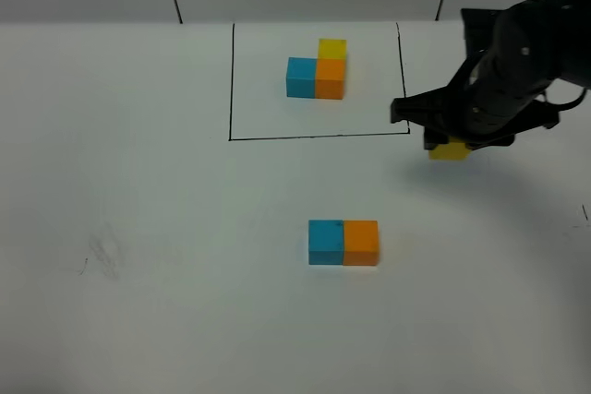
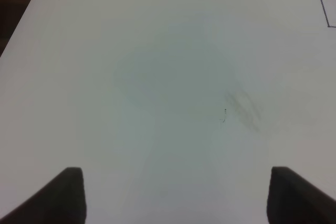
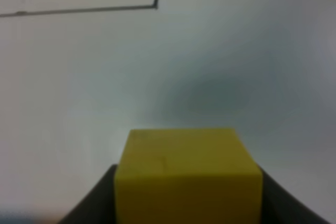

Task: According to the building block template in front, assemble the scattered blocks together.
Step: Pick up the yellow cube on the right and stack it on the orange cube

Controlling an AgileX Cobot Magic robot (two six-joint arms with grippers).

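Right claw [image 1: 452, 140]: clamped on the yellow cube [image 1: 450, 150], held above the table [image 1: 138, 228] just outside a corner of the black frame [image 1: 314, 137].
Left claw [image 2: 176, 198]: spread wide, nothing between its tips.
Template [image 1: 317, 76]: inside the frame, clear of its lines.
Blue cube [image 1: 325, 242], orange cube [image 1: 361, 242]: touching side by side, room all round.

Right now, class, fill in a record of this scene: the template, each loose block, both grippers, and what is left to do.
template: blue, orange and yellow cubes joined in an L, inside the black drawn rectangle
blue block: on the table, touching the orange block
orange block: on the table, right of blue in the high view
yellow block: held, apart from the pair
right gripper: shut on the yellow block
left gripper: open, holding nothing
left to do: join yellow to orange
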